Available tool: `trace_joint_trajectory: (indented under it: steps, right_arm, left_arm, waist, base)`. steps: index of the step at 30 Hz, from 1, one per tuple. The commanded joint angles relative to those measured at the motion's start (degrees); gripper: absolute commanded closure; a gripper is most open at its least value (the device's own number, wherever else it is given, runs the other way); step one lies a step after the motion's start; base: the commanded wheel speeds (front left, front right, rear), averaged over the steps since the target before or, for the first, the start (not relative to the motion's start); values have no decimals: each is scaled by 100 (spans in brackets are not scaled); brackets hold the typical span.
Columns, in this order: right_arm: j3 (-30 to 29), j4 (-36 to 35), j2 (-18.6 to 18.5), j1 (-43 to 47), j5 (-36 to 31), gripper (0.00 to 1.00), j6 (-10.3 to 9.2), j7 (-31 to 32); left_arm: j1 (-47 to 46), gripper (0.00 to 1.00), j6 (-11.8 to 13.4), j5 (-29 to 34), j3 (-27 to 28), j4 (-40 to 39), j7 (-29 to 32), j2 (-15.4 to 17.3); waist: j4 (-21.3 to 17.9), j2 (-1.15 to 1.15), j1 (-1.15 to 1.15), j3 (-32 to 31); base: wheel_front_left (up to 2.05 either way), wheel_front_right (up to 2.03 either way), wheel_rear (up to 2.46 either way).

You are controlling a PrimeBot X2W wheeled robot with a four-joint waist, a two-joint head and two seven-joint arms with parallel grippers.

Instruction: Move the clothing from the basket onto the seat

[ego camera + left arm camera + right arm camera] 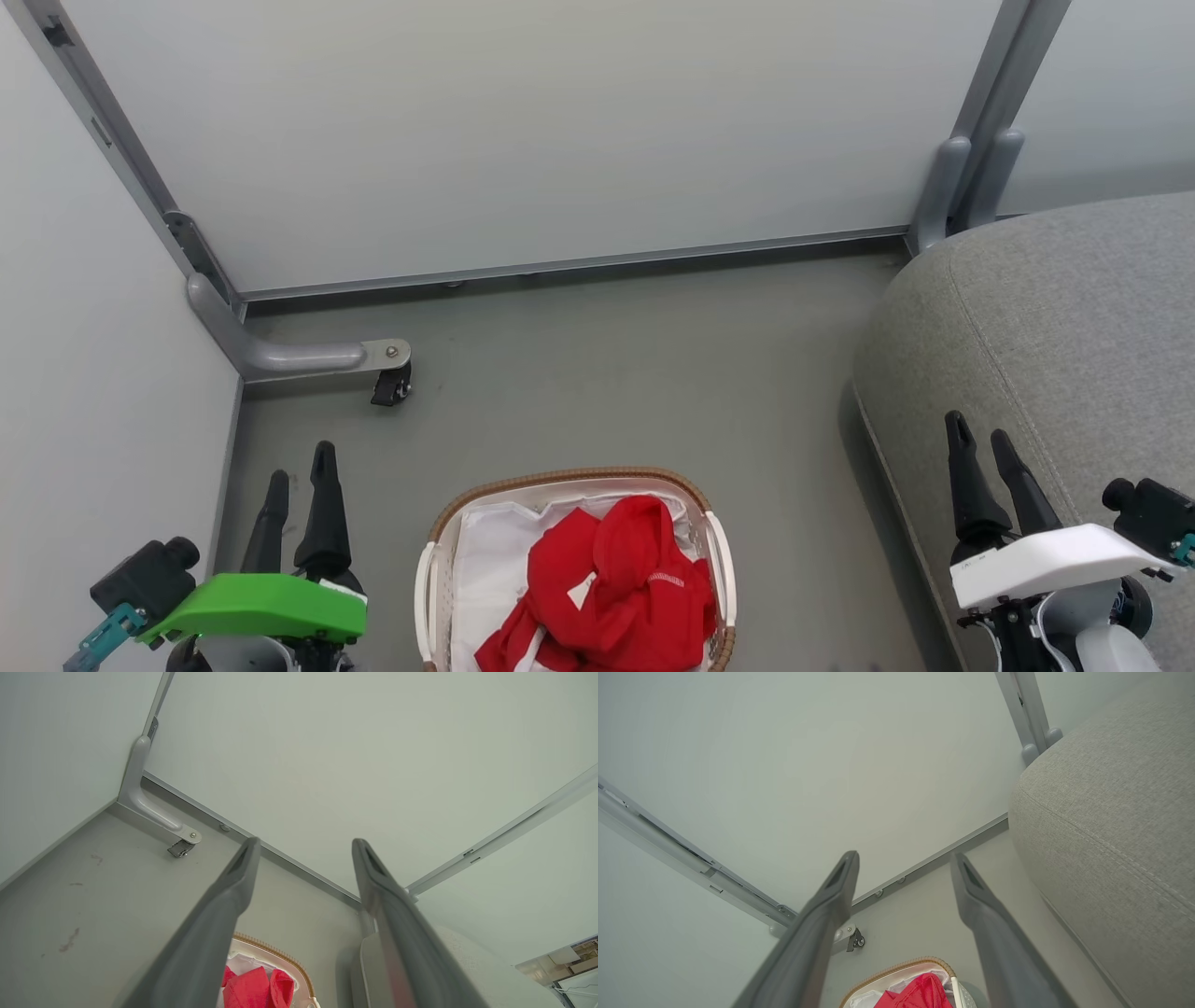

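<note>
Bright red clothing (616,588) with small white patches lies bunched in the white basket (434,583), which stands on the floor at the bottom centre of the head view. The grey seat (1074,336) fills the right side. My left gripper (301,464) hangs open to the left of the basket, nothing between its fingers. My right gripper (979,432) is open over the seat's front edge, to the right of the basket. The left wrist view looks past my open left gripper (304,845) at the clothing (254,989) below. From the right wrist, the clothing (920,994) and seat (1111,826) show beyond my open right gripper (903,858).
Pale partition walls (523,131) close off the back and left. A grey metal foot with a caster (390,383) juts onto the floor at the back left. Another grey post (971,177) stands behind the seat's corner. Bare grey floor (635,373) lies between basket and wall.
</note>
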Motion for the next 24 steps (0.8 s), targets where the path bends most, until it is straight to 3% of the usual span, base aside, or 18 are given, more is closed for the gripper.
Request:
trace_joint_trajectory:
  steps: [1,24]
  right_arm:
    - [4,-86,-41,40,-207,0,2,-65]
    - [138,65,-54,166,-1879,0,2,-431]
  left_arm:
    - [12,0,-27,187,-9,-36,-58,39]
    - [222,0,27,1609,-152,213,-419,50]
  waist:
    - [2,0,0,-2]
    - [44,0,0,6]
  base:
    - [0,0,0]
    - [0,0,0]
